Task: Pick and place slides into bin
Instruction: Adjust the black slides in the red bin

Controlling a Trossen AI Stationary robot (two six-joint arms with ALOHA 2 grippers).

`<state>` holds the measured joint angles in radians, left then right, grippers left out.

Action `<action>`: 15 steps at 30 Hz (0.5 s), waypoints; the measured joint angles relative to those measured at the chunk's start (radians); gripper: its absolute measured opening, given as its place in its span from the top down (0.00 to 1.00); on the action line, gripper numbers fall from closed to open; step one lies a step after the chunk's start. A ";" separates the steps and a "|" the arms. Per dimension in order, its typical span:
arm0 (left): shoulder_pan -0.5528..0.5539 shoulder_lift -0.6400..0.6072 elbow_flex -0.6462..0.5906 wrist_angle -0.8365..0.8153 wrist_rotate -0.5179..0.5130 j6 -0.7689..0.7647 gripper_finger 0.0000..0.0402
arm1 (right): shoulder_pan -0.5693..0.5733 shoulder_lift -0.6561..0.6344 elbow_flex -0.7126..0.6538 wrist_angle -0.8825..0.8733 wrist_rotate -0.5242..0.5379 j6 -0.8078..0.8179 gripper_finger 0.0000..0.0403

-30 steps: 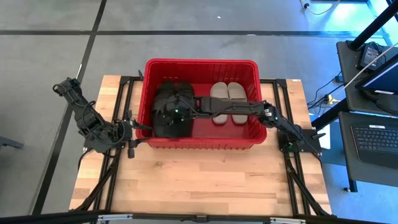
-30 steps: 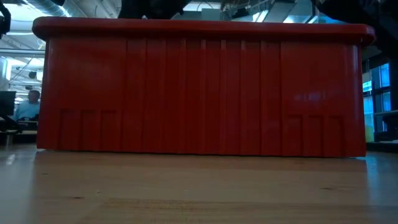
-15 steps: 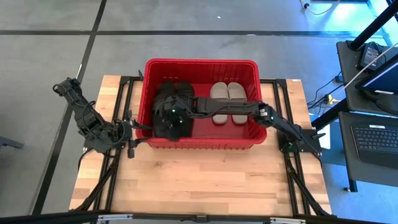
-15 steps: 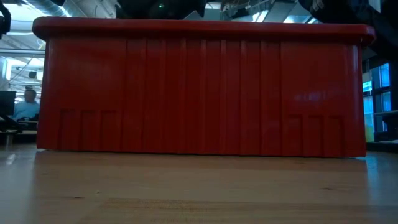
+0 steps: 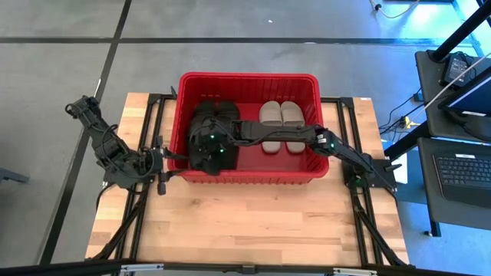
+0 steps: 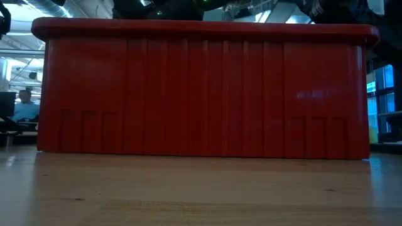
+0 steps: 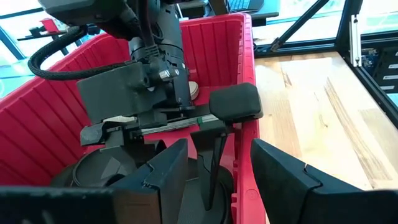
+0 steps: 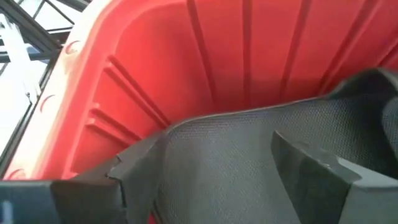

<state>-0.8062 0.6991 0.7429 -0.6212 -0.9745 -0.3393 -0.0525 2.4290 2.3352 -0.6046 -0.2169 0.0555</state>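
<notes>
Red bin [image 5: 249, 80] is set at the far middle of the wooden table [image 5: 245, 218]. Two beige slides [image 5: 280, 126] are seen side by side in the bin's right half. Black slides [image 5: 209, 138] are piled in its left half.

Right arm is reached across the bin from the right. The right gripper [image 5: 207, 149] is lowered over the black pile. In the right wrist view its fingers [image 8: 311, 168] are spread wide, with textured black slide [image 8: 230, 155] surface between and beneath them. Whether anything is pinched cannot be told; contact looks likely but is unclear.

Left gripper [image 5: 161, 157] is parked at the bin's near left corner, its fingers over the rim. Its jaws are seen partly apart in the left wrist view, nothing between them.

In the low view only the bin's front wall [image 6: 201, 94] is shown; the contents are hidden.
</notes>
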 joint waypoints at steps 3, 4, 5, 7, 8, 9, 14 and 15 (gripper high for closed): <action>0.000 0.000 0.000 0.000 0.000 -0.001 0.57 | -0.001 0.010 0.001 0.006 -0.007 0.002 0.27; 0.000 0.000 0.000 0.000 0.000 -0.005 0.57 | -0.003 0.010 0.001 0.005 -0.007 0.004 0.27; 0.000 0.000 0.000 0.000 0.000 -0.013 0.57 | -0.005 0.010 0.001 0.004 -0.006 0.004 0.27; 0.000 0.000 0.000 0.000 0.000 -0.021 0.57 | -0.008 0.011 0.000 -0.002 -0.007 0.009 0.27; 0.000 0.000 0.000 0.000 0.000 -0.024 0.57 | -0.010 0.011 0.000 -0.006 -0.007 0.014 0.27; 0.000 0.000 0.000 0.000 0.000 -0.025 0.57 | -0.013 0.012 0.000 -0.009 -0.008 0.019 0.27; 0.000 0.000 0.000 0.000 0.000 -0.026 0.57 | -0.032 0.015 -0.002 -0.028 -0.048 0.078 0.27; 0.000 0.000 0.000 0.000 0.000 -0.026 0.57 | -0.034 0.015 -0.002 -0.033 -0.048 0.091 0.27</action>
<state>-0.8062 0.6991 0.7429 -0.6214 -0.9745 -0.3653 -0.0869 2.4443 2.3329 -0.6371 -0.2649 0.1464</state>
